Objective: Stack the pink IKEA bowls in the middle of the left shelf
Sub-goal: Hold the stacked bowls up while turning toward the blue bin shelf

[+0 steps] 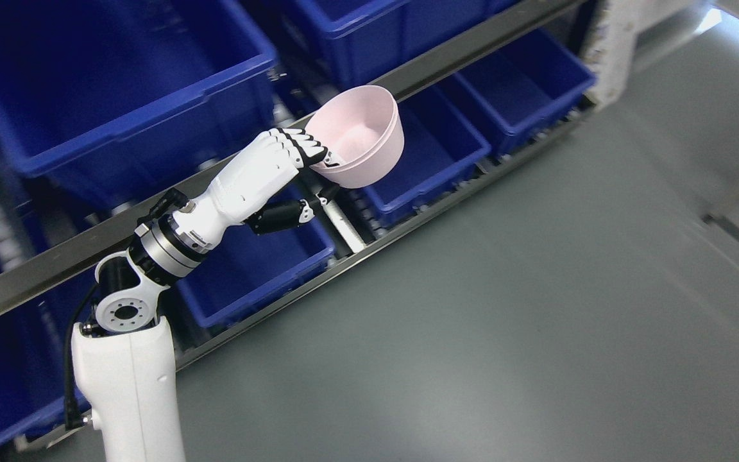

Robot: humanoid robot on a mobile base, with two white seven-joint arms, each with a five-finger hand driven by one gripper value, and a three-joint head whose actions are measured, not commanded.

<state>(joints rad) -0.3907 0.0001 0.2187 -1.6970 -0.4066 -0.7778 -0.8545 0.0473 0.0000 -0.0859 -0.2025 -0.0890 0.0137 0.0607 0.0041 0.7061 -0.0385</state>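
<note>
The left hand [260, 176] holds a pink bowl [363, 138] in the air, its fingers [299, 146] gripping the rim with the thumb underneath. The bowl tilts, its opening facing up and left, in front of a shelf rail [433, 61] and above blue bins [433, 154].

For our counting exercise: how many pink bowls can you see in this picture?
1. The pink bowl is held by the left hand in front of the shelf rail. More may be hidden inside the blue bins.

One pink bowl [362, 136], one robot hand [267, 173], and about six blue bins [119, 83].
</note>
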